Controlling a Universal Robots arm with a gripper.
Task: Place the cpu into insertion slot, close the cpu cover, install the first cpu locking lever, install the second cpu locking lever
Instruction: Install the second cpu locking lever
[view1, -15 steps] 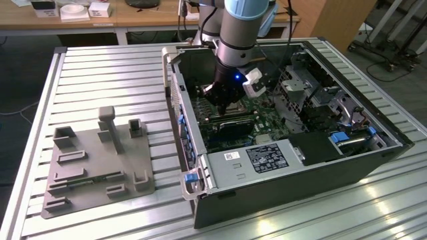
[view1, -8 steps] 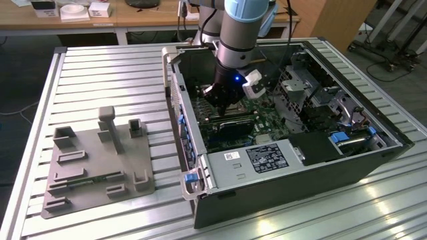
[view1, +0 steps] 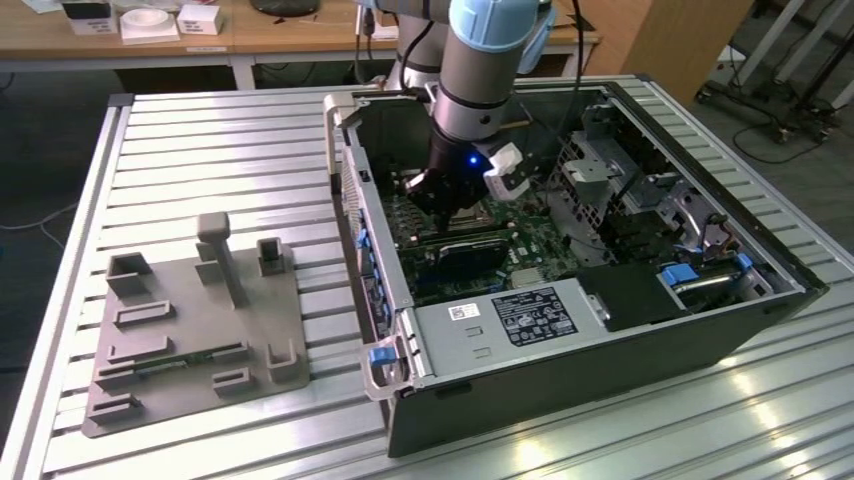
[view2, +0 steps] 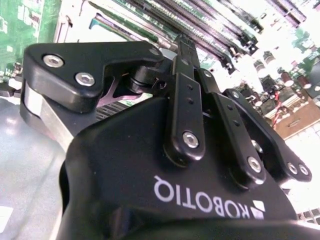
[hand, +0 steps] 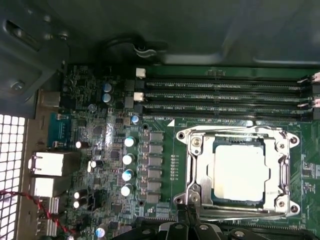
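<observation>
Cpu (hand: 238, 172) seated flat in insertion slot (hand: 239, 174), pale silvery square top showing through the window of cpu cover (hand: 282, 165), which lies down over it as a silver metal frame with screw heads at the corners. Gripper (hand: 192, 226) just beside the slot's edge, black linkage tips at the frame's lower rim in the first wrist view; not touching the chip as far as visible. Finger spread: fully shut, nothing seen between them. Second wrist view: gripper (view2: 187, 65) body matte black, bolted link arms, hovering close over the memory slots (view2: 200, 20). Memory slots (hand: 225, 95) long, narrow, black, in parallel rows beside the socket. Green circuit board (hand: 110, 150) studded with silver-capped cylinders and small dark square blocks. Exterior view: arm reaching down into open dark computer case (view1: 601, 330) on a ribbed metal table (view1: 200, 150); grey plastic fixture tray (view1: 194, 335) well apart, toward the exterior view's left.
</observation>
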